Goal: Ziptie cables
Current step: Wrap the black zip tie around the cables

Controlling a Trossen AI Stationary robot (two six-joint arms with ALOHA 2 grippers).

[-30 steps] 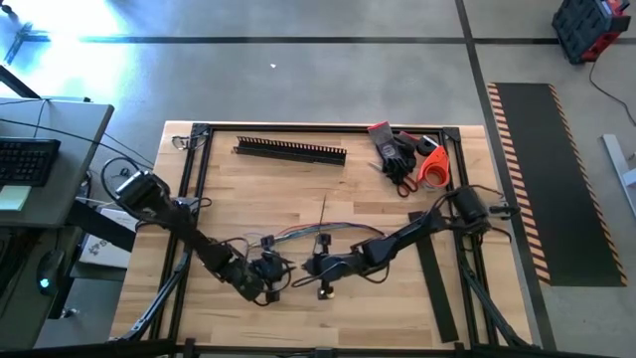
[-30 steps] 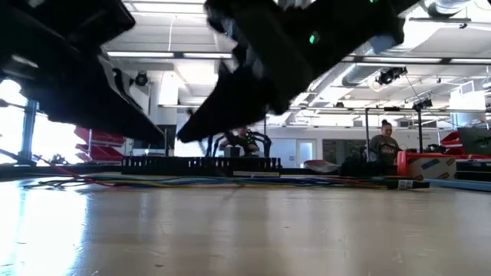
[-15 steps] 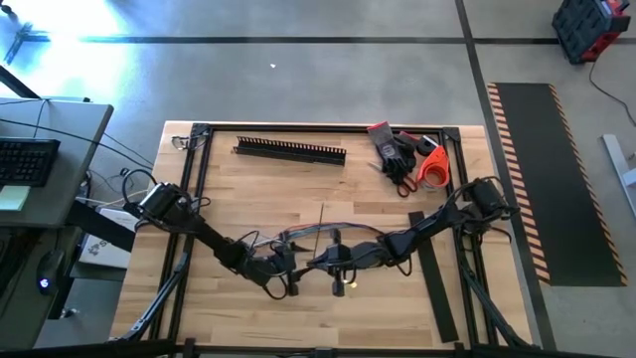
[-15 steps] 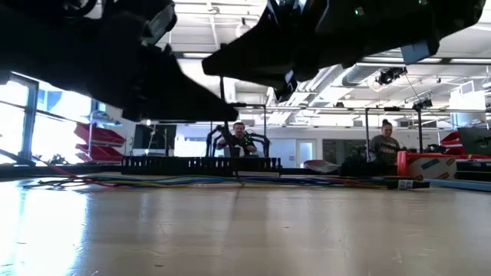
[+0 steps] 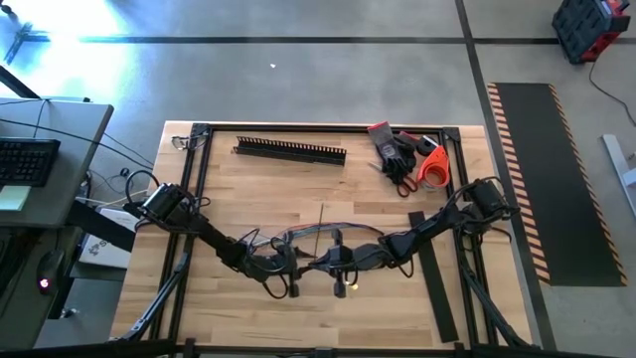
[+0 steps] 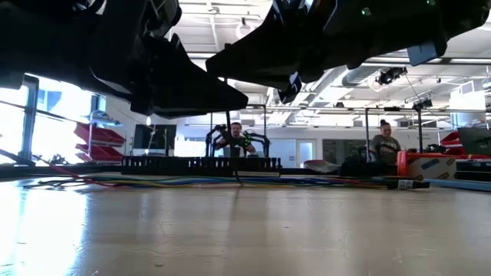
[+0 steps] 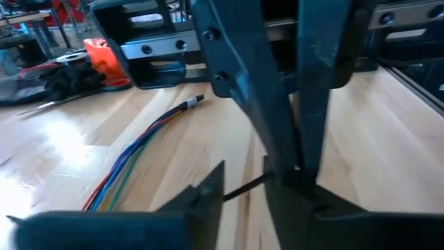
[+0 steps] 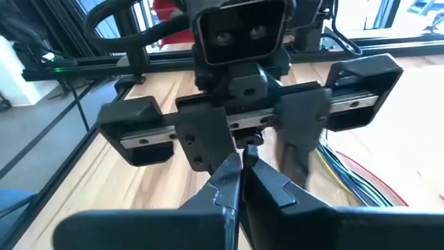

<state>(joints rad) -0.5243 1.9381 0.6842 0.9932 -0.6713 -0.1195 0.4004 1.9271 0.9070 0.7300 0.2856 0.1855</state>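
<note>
The cables (image 5: 316,235) are a bunch of thin grey and coloured wires lying across the middle of the table, also visible as cables (image 7: 132,163) and cables (image 8: 350,173). A thin black ziptie (image 5: 321,227) runs from the grippers toward the far edge, across the bunch. My right gripper (image 5: 333,261) is shut on it, just near of the cables. My left gripper (image 5: 290,262) faces it tip to tip and is open. Its fingers (image 8: 208,139) stand on either side of the ziptie. I cannot tell whether they touch the ziptie. My right gripper pinches the ziptie between its two fingertips (image 8: 232,177), coming level from the table's right. A short end of the strip (image 8: 250,144) sticks out past the tips. The rest of the ziptie (image 6: 233,149) slants down to the table by the cables.
A black comb-toothed duct (image 5: 290,150) lies near the far edge. Gloves, scissors and an orange tool (image 5: 407,159) sit at the far right corner. A flat black strip (image 5: 437,288) lies along the right side. People (image 6: 238,139) sit in the room beyond.
My left gripper has moved toward the table's right and a little toward the far edge, closing up to the right gripper until the two stand tip to tip. My right gripper shifted slightly right with the ziptie. The cables stayed where they were.
</note>
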